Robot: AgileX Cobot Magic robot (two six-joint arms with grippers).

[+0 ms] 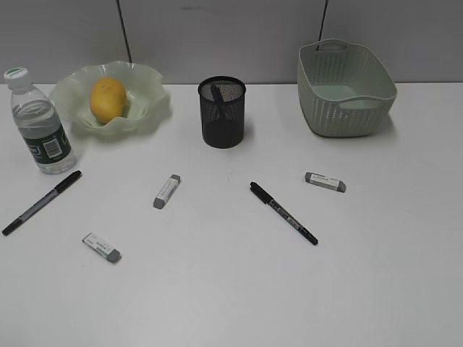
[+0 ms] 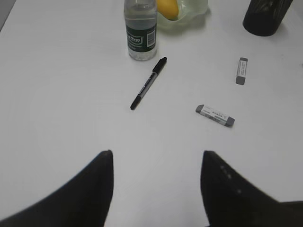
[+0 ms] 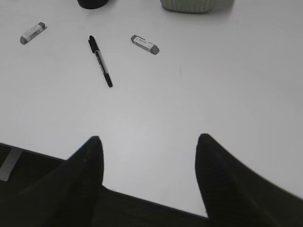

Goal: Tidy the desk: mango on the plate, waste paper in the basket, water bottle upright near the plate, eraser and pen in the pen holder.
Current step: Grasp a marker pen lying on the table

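Note:
The mango lies in the wavy green plate. The water bottle stands upright left of the plate. The black mesh pen holder has a dark pen in it. The basket stands at the back right. The waste paper is out of view. Two pens and three erasers lie on the desk. My left gripper is open and empty, short of a pen and an eraser. My right gripper is open and empty above the desk's front edge, short of a pen.
Neither gripper shows in the exterior view. A grey wall runs behind the desk. The desk's dark front edge shows under my right gripper. The right wrist view also shows two erasers and the basket's base.

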